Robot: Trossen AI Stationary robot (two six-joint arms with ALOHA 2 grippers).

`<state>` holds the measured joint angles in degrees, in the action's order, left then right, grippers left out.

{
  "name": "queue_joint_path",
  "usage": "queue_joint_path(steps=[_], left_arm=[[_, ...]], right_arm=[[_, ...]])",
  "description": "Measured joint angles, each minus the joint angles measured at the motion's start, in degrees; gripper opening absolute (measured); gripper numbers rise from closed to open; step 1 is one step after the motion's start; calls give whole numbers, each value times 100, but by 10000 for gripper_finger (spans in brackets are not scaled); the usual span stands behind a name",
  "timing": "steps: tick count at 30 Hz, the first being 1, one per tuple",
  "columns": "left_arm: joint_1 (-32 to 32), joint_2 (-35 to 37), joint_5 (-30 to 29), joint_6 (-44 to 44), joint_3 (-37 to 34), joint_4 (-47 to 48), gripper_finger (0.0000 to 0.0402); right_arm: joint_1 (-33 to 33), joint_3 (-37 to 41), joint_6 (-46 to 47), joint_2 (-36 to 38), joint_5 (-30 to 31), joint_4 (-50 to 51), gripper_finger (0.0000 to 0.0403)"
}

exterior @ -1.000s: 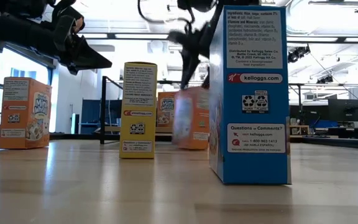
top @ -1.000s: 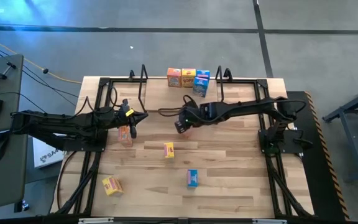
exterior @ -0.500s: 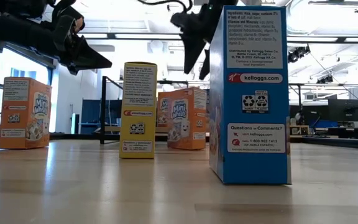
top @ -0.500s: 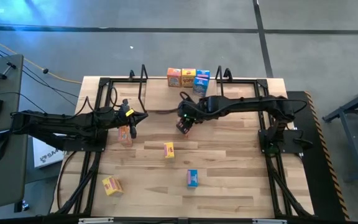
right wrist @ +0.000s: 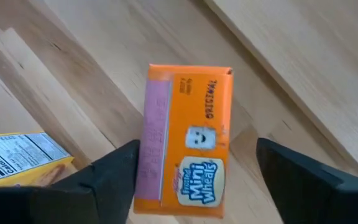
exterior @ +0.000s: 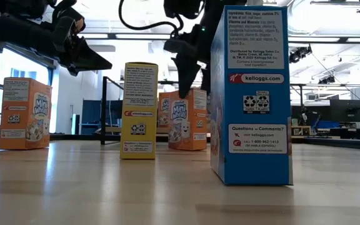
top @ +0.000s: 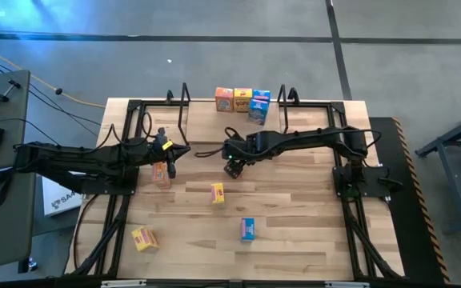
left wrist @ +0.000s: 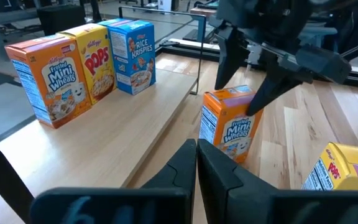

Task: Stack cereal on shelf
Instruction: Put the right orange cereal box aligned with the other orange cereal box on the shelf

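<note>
flanking orange box (right wrist: 188, 158), open right hand (right wrist: 194, 177)

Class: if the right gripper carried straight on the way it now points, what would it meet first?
Probably the orange Mini Wheats box, standing on the table directly below the right gripper, between its open fingers; depth is uncertain.

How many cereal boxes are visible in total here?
8. Shelf: orange box, yellow box, blue box. Table: second orange box under right pincer, third orange box beside left pincer, central yellow box, front blue box, front-left yellow box. More may be hidden.
</note>
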<state>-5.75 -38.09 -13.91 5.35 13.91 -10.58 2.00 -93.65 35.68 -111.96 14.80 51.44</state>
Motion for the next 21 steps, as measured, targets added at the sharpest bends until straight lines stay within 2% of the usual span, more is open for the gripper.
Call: queue_joint_path(steps=[7, 10, 17, 21], left_arm=[[0, 0, 0, 1, 0, 3, 7], [1, 0, 0, 1, 0, 5, 7], [0, 0, 0, 1, 0, 5, 7], [0, 0, 0, 1, 0, 5, 7]], right_arm=[[0, 0, -239, 0, -40, -107, 195], [19, 0, -319, 0, -144, -214, 168], [26, -19, -584, 0, -178, -321, 152], [26, -336, -961, 0, -179, -318, 152]])
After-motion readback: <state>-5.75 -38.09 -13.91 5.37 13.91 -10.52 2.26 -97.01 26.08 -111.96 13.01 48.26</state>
